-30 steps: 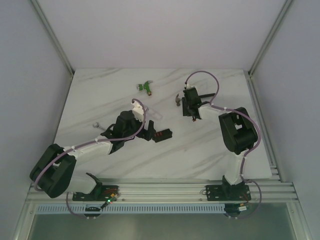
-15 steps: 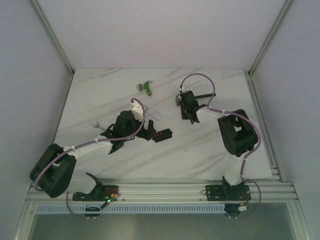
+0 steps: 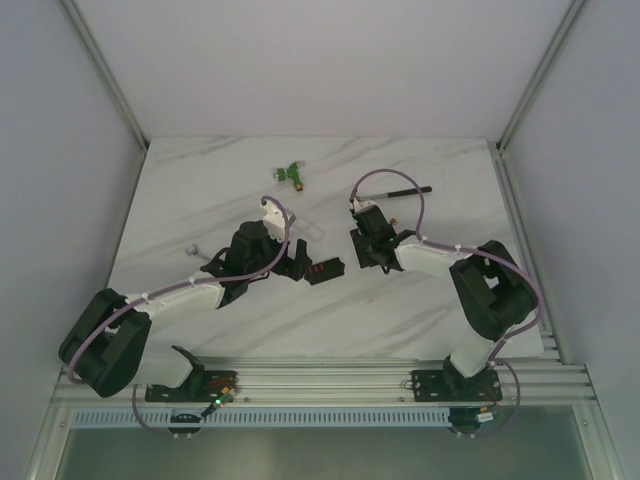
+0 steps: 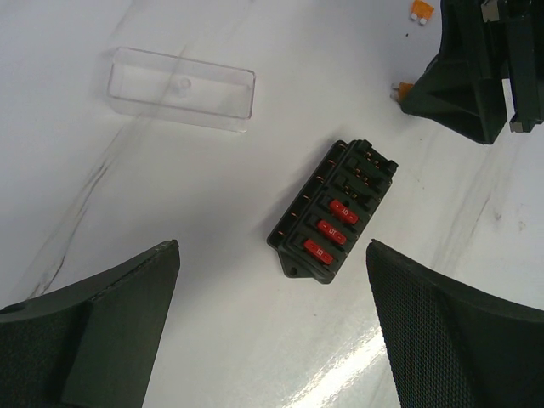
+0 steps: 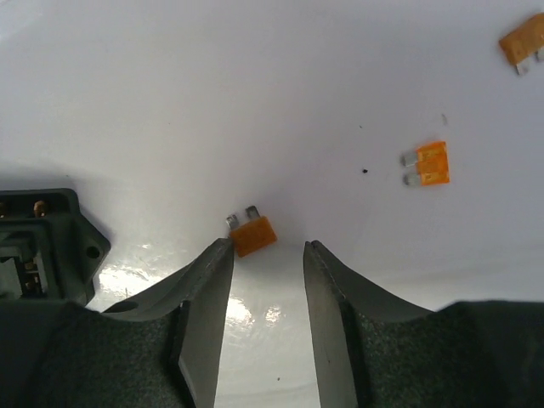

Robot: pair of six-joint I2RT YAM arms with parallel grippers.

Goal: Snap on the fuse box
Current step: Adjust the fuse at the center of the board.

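As my right arm [image 3: 470, 275] swings down from the upper middle of the overhead frame toward its centre, the table [image 3: 200, 190] shows the hammer [image 3: 392, 190] that I was covering 1 second ago, lying free above centre. That puts my right claw [image 3: 364, 248] just right of the fuse box [image 3: 323, 270], which sits flat at mid-frame and has not budged. My left claw [image 3: 299, 262] hangs at the box's left side, spread as wide as it goes, gripping nothing. I read this as a move among the small parts, so the snapping-on is not begun yet.

Now the wrist views fill in what the overhead cannot. Left wrist: the box lies on a slant at centre between my 2 left fingers [image 4: 110, 323], with 3 red fuses in its lower slots and the upper slots looking empty. The clear lid [image 4: 181, 87] rests apart at upper left. Right wrist: my jaws stand partly spread with nothing between them. 1 loose orange fuse [image 5: 252, 234] lies just beyond the tips, close against the left one, and 2 spare fuses [image 5: 427, 163] lie toward upper right. Only a corner of the box shows at that view's left edge.
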